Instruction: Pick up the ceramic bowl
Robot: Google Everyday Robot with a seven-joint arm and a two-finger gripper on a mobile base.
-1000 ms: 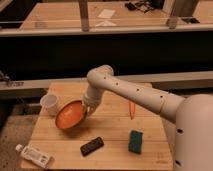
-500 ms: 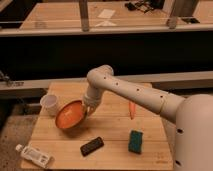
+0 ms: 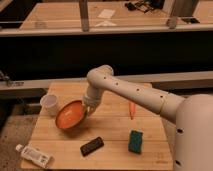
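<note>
The ceramic bowl [image 3: 69, 115], bright orange inside with a darker rim, is at the left middle of the wooden table [image 3: 110, 155]. It is tilted, its right rim raised toward my gripper [image 3: 89, 109]. The gripper comes down from the white arm [image 3: 130, 90] and is shut on the bowl's right rim. The bowl's lower left edge is close to the tabletop; I cannot tell whether it touches.
A small white cup [image 3: 50, 103] stands just left of the bowl. A black flat object [image 3: 92, 146] lies in front, a green sponge [image 3: 135, 141] to the right, a thin orange item [image 3: 131, 110] beyond it, and a white tube [image 3: 35, 156] at the front left corner.
The bowl and gripper have stayed almost in place; the bowl's tilt and height look unchanged.
</note>
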